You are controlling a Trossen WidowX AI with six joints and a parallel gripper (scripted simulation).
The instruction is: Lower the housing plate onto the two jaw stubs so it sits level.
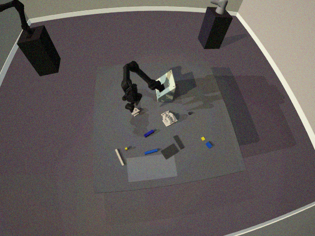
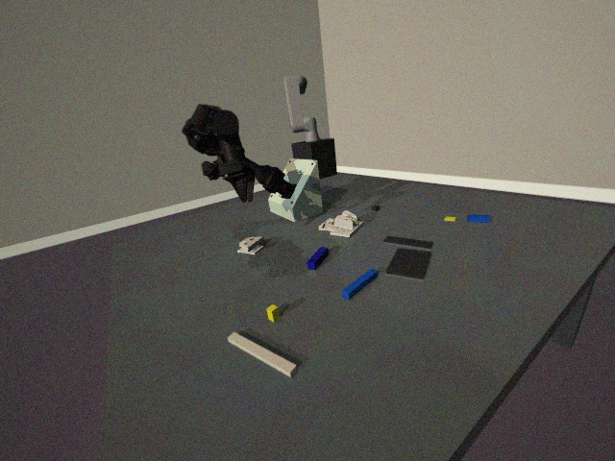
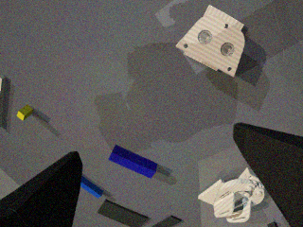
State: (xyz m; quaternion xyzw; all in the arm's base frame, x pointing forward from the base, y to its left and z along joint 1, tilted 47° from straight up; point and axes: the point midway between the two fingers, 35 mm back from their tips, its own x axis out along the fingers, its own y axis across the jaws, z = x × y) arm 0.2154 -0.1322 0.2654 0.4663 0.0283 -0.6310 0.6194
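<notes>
The housing plate (image 1: 135, 110) (image 2: 251, 243) (image 3: 213, 57), pale with two round recesses, lies on the table beside the arm, apart from the jaw assembly. The jaw assembly (image 1: 169, 118) (image 2: 343, 224) (image 3: 237, 200) is a pale base with the curved jaws on it; its pins and stubs are too small to make out. My gripper (image 3: 158, 146) is open and empty, raised above the table. In the wrist view the plate is beyond the fingers at the upper right, and the jaw assembly is low, partly behind the right finger.
The angled arm mount (image 1: 166, 97) (image 2: 307, 208) stands behind the jaw assembly. Dark blue (image 1: 148, 133) (image 2: 317, 257) (image 3: 133, 162) and blue (image 1: 151, 151) (image 2: 359, 284) bars, a yellow block (image 1: 126, 148) (image 2: 272, 313) (image 3: 25, 113), a cream bar (image 1: 119, 157) (image 2: 262, 353) and dark flat pieces lie farther forward.
</notes>
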